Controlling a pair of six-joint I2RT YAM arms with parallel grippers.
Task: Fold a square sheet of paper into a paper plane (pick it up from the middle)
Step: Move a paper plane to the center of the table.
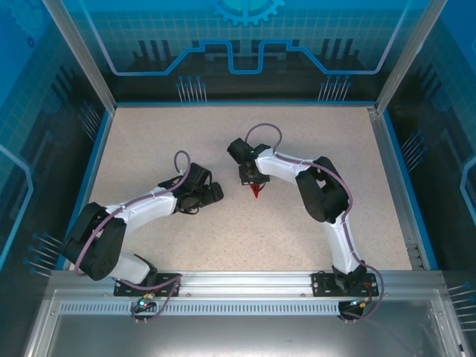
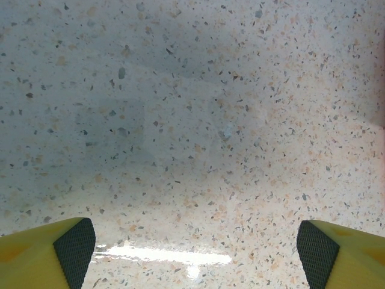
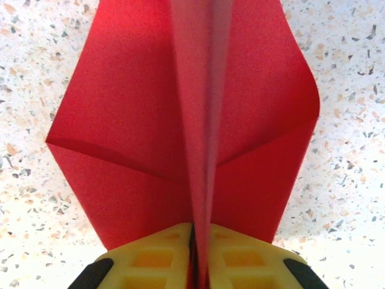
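My right gripper (image 3: 197,256) pinches the paper plane (image 3: 132,114) by its centre crease, over the middle of the table (image 1: 149,134). My left gripper (image 2: 195,253) is spread and empty, left of that middle. The paper looks light, floppy and easily crumpled, so I'd hold the stiffer folded spine.

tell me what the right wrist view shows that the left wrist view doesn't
Right wrist view: the right hand is shut on the red folded paper. It pinches the raised centre crease, and the flaps spread out to both sides.

Left wrist view: the left hand is open. Its yellow fingers sit far apart at the bottom corners, with no paper between them.

Shared: the speckled table as background, and yellow fingers along the bottom edge.
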